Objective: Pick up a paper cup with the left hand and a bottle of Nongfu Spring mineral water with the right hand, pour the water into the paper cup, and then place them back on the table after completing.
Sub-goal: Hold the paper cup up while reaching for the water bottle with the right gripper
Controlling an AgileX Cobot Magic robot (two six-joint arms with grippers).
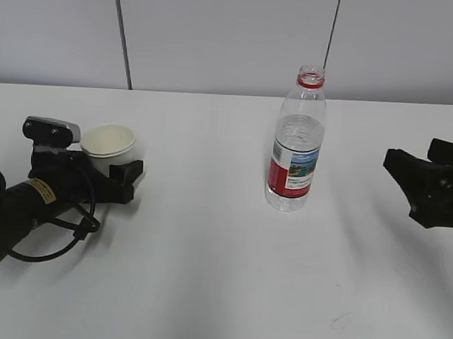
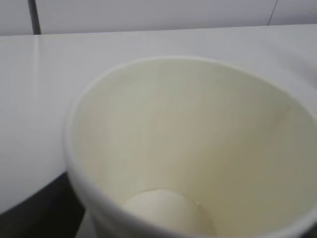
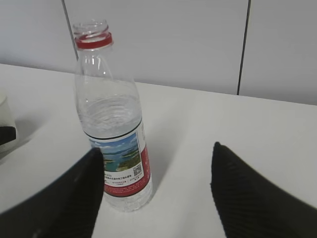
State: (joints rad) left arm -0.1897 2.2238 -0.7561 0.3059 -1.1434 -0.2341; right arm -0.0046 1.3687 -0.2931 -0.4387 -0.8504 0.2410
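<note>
At frame left, the left pincer [image 1: 122, 175] brackets the paper cup [image 1: 108, 146], grip unclear; the right pincer [image 3: 156, 191] gapes before the bottle [image 3: 115, 134].

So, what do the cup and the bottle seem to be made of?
The cup looks like paper: matte, cream-white, opaque walls with a thin rolled rim. The bottle looks like clear, glossy thin plastic: the wall shows through it, it has moulded ridges, a printed label and a red neck ring.
</note>
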